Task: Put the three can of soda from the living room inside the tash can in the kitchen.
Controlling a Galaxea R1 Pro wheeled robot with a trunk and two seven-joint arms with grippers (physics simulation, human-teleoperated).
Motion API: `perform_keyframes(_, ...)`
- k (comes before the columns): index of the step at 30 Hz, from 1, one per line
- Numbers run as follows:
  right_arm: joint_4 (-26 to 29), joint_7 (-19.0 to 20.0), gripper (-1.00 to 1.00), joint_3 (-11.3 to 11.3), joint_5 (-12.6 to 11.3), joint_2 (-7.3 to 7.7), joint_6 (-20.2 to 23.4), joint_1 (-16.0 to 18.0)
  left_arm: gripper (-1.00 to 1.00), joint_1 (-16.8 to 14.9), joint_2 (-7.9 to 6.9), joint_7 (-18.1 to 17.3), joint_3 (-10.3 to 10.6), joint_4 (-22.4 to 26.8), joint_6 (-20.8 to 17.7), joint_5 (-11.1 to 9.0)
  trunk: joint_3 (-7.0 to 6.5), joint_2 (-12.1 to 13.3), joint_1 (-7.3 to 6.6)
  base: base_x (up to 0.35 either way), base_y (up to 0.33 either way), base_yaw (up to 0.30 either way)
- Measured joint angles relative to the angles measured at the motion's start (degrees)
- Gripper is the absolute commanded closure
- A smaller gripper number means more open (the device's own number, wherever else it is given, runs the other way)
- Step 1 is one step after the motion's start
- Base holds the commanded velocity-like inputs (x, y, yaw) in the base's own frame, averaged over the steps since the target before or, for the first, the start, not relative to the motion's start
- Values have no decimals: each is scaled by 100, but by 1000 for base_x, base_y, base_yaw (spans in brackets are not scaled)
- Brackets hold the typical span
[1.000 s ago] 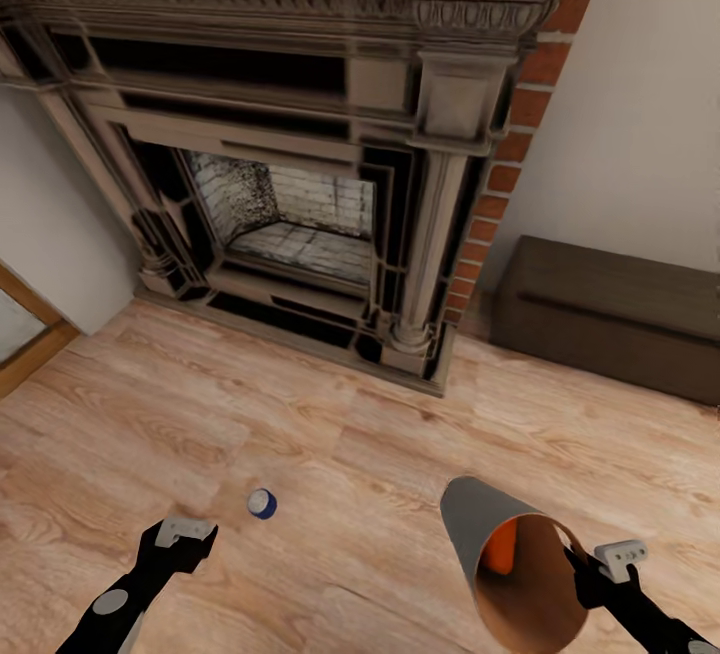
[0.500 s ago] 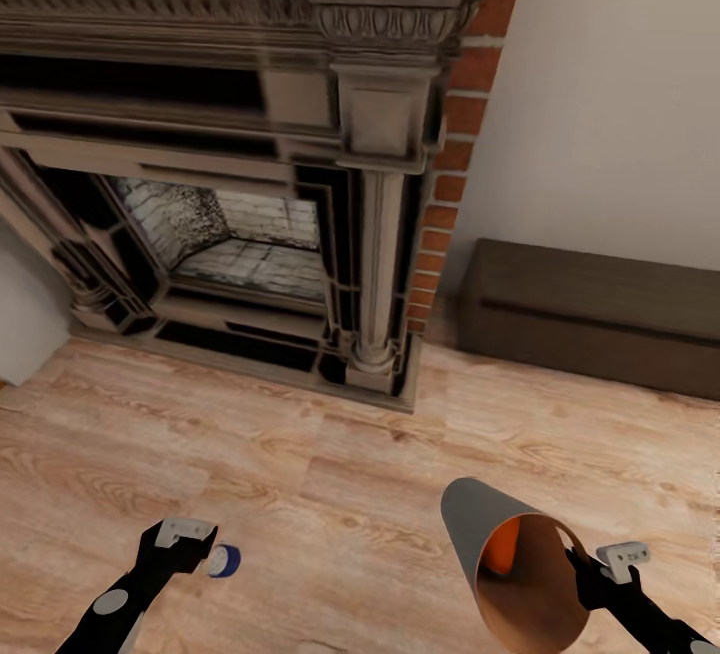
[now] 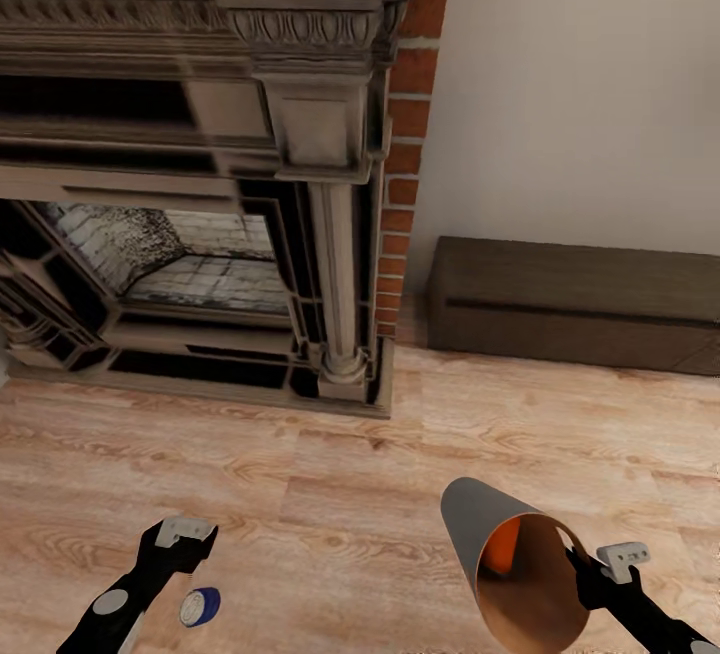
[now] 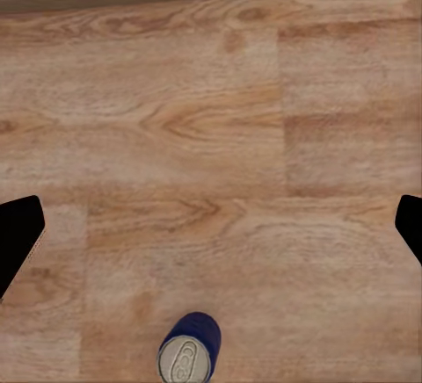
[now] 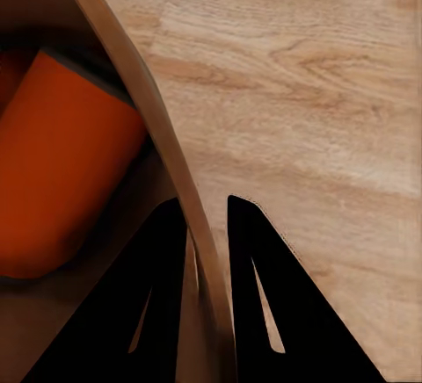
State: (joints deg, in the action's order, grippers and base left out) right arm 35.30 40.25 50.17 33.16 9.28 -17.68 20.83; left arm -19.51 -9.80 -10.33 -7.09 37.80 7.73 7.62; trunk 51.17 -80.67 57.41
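Now left gripper (image 3: 186, 532) spread, blue can (image 3: 200, 606) just below; right gripper (image 5: 207, 225) pinching bin (image 3: 520, 574) rim.

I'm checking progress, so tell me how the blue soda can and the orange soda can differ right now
The blue can stands upright on the wood floor near the open left gripper, held by nothing. The orange can lies inside the tilted bin, whose wall the right gripper pinches. Both are small cylindrical drink cans.
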Motion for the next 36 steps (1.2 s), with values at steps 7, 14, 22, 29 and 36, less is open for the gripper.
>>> perform_keyframes(7, 0, -3, 100, -1, -1, 3, 5, -1, -100, 0, -2, -4, 56, -31, -14, 16, 0, 0, 0, -44, 316, -251)
perform_keyframes(14, 1, -45, 100, -7, 13, 8, 21, 0, -100, 0, -3, 2, 159, -218, -26, 12, 0, 0, 0, -60, 238, -248)
perform_keyframes(22, 50, -19, 100, 7, 2, 21, 73, 40, -100, 0, 4, 6, 213, -351, -33, 20, 0, 0, 0, -5, 32, -203)
perform_keyframes(29, 679, -4, 100, -43, 30, 24, 1082, 86, -100, 1, -1, 16, 229, -578, -31, 17, 6, 0, 0, 0, 2, -135)
perform_keyframes(36, 1751, 240, 100, -144, -13, 23, 2476, 454, -100, -1, 2, 54, 218, -598, -24, -18, 20, 0, 0, 0, 0, -46)
